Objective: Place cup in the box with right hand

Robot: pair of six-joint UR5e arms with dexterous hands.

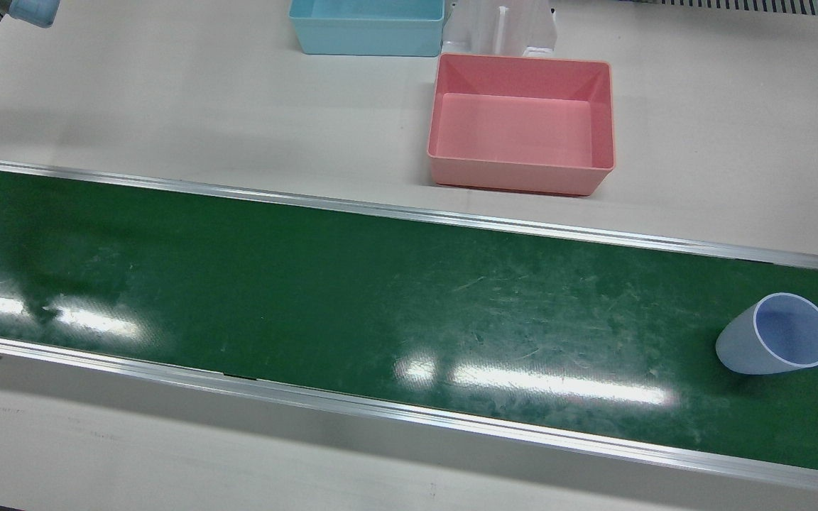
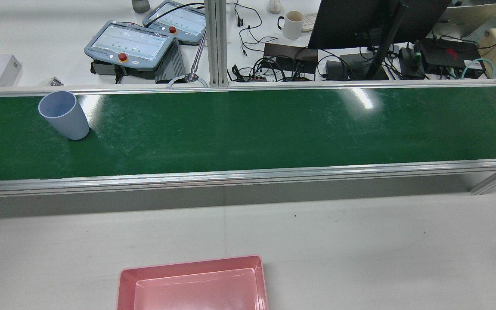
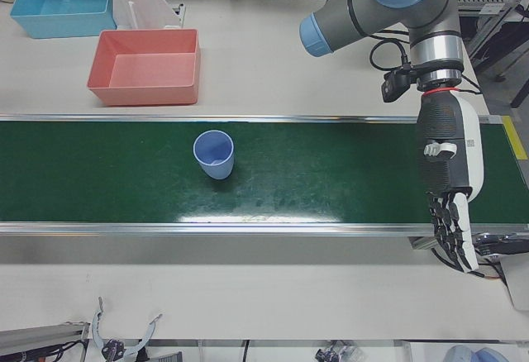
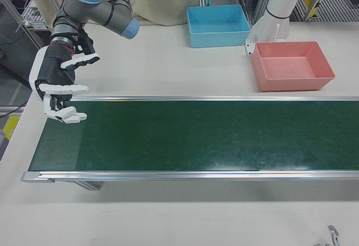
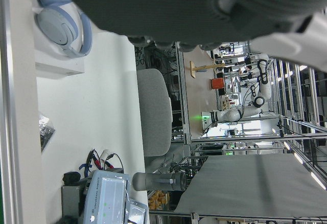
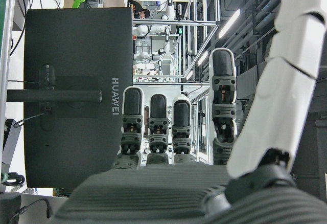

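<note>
A: What lies nearest the operators' side?
B: A bare strip of matte white table, then the aluminium rail and the glossy, scuffed green belt, streaked with lamp glare.

A: And the cup?
B: The cup is smooth pale blue plastic, tapered, standing upright on the belt, mouth up, in the half before the left arm. Nothing touches it, and open belt runs on both sides of it.

A: The hands?
B: The left hand hangs fingers-down at the belt's end, straight and spread, grasping nothing, well apart from the cup. The right hand hovers over the opposite end, fingers loosely extended and parted, also empty.

A: Beyond the belt?
B: White table, then the pink box, a rectangular plastic tray with sloped walls and nothing in it, near the far rail. Behind it sits a blue box of the same shape, beside a white pedestal
</note>
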